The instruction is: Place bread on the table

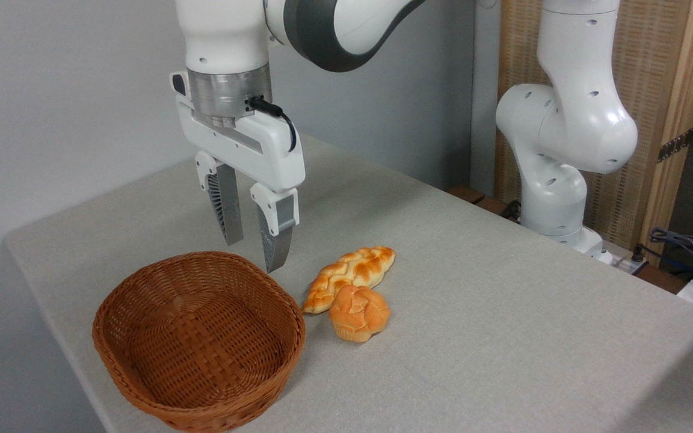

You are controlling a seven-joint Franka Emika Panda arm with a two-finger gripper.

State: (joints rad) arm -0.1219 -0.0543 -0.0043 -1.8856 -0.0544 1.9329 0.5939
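Basket [199, 340] at left sits empty. Gripper [253, 252] hangs above its far rim, jaws released, holding nothing. Bread [349, 278] lies on the surface [503, 313] just right of the basket, touching the round bun [359, 313]. Task looks essentially done; nothing apparent remains.

Bread [349, 276] lies on the table [503, 337], seemingly touching the bun [359, 313]; jaws parted, empty.

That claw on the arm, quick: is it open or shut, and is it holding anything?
Gripper: open, holding nothing, raised above the table beside the basket. The bread lies on the table.
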